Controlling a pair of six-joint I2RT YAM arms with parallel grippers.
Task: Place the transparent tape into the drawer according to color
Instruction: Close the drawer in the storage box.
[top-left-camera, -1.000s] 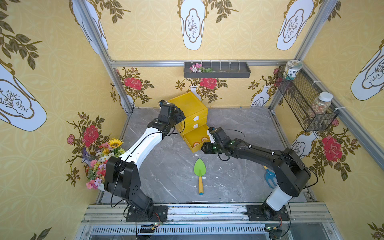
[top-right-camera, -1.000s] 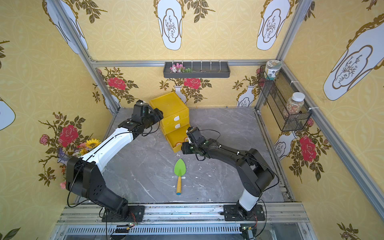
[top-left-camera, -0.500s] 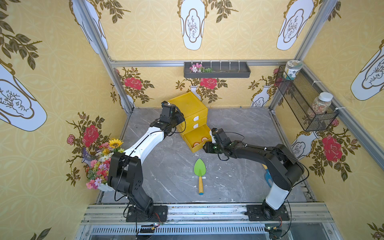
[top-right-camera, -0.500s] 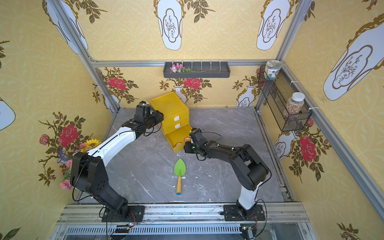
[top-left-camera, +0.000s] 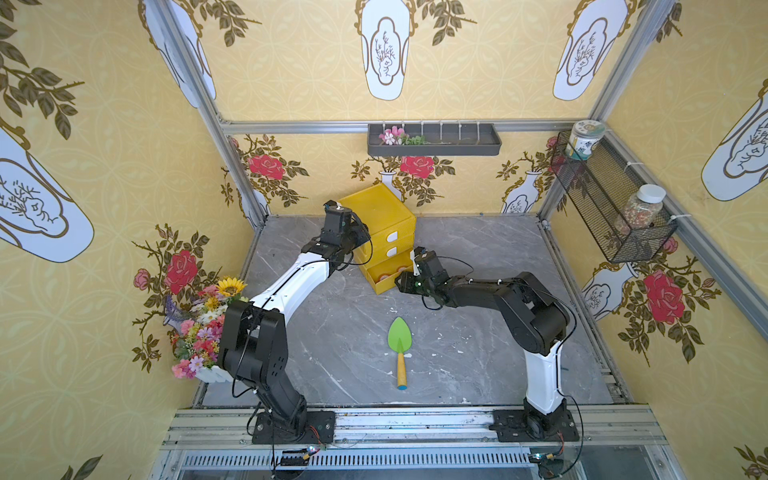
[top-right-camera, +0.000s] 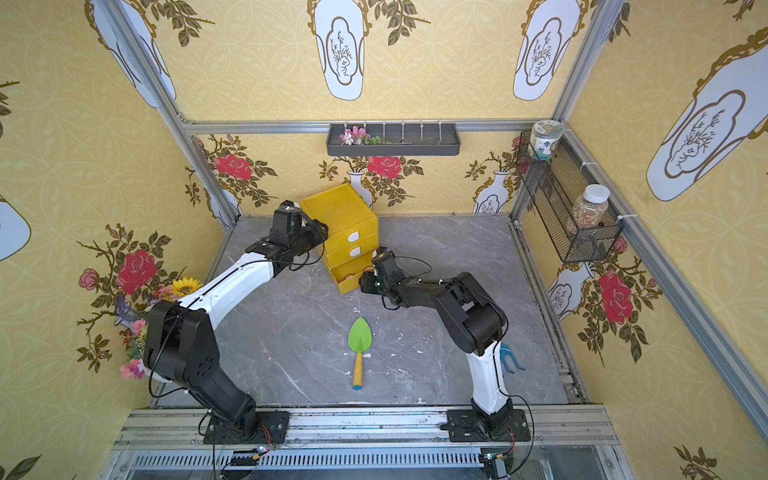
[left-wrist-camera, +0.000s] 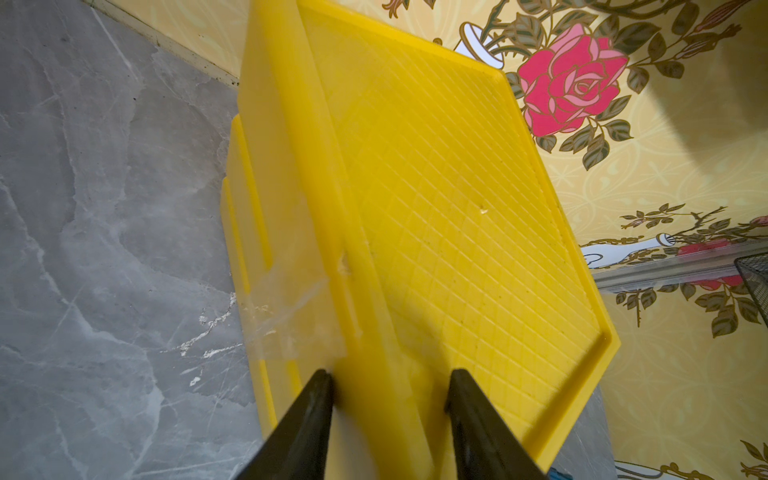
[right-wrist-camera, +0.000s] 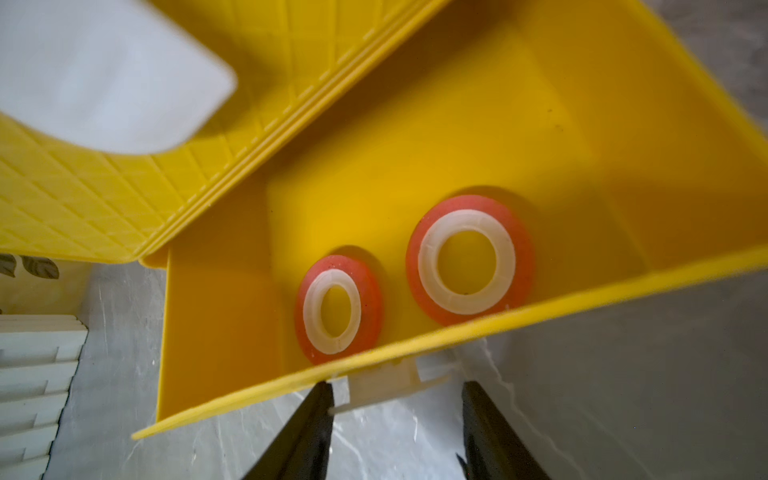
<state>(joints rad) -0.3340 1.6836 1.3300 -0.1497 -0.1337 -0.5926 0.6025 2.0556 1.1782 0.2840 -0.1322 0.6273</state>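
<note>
The left arm reaches forward, its left hand (left-wrist-camera: 390, 374) clamped on the top edge of the yellow cabinet (top-left-camera: 374, 208). The right arm stretches low over the counter (top-left-camera: 457, 374), its right hand (right-wrist-camera: 395, 384) straddling the white handle (right-wrist-camera: 386, 381) of the open bottom drawer (right-wrist-camera: 436, 137); whether it pinches, I cannot tell. Two red tape rolls (right-wrist-camera: 467, 220) (right-wrist-camera: 332, 277) lie flat inside, just past its fingertips.

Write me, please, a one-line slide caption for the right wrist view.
Right gripper brackets the white handle of the open yellow drawer, where two red tape rolls lie flat.
</note>
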